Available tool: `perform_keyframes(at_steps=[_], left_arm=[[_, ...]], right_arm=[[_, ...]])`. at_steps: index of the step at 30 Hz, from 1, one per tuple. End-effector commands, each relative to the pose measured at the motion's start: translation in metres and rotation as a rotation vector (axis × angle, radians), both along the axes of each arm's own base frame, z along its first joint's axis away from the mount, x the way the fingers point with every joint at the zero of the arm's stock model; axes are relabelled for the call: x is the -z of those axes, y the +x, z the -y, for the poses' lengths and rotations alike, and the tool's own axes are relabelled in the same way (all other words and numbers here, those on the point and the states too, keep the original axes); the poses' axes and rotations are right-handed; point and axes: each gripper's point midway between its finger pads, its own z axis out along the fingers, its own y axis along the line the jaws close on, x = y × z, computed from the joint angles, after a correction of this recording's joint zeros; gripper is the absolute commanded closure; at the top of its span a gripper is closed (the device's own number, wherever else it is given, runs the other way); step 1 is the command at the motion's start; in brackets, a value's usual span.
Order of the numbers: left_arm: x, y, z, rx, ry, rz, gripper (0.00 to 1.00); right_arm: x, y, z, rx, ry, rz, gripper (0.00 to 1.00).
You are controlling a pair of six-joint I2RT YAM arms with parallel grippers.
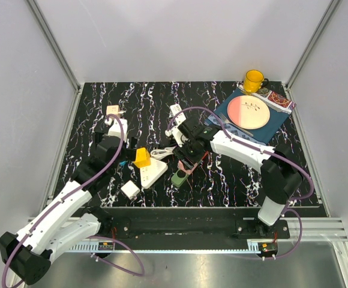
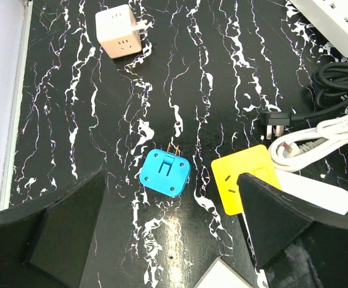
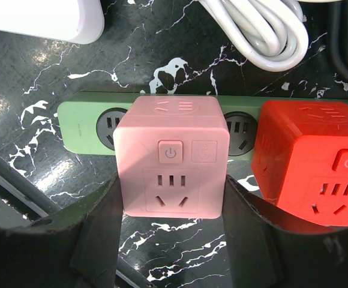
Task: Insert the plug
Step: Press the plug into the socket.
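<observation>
Pink cube (image 3: 171,165) sits on the green strip (image 3: 81,123), my right tool (image 3: 173,201) clamped on its sides. My left tool (image 2: 171,183) hangs wide open over a blue plug (image 2: 164,172).

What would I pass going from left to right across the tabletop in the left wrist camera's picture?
Peach cube socket → blue adapter → yellow cube socket → white power strip.
</observation>
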Motion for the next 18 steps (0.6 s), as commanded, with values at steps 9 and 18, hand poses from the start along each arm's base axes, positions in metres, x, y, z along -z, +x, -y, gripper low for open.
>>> perform_keyframes(at_steps=[9, 18], left_arm=[[-0.014, 0.007, -0.006, -0.035, -0.015, 0.065, 0.01], [-0.017, 0.006, -0.01, -0.052, -0.025, 0.078, 0.01]], right_arm=[[0.069, -0.056, 0.051, -0.04, -0.289, -0.22, 1.0], [-0.003, -0.017, 0.008, 0.013, -0.105, 0.022, 0.23]])
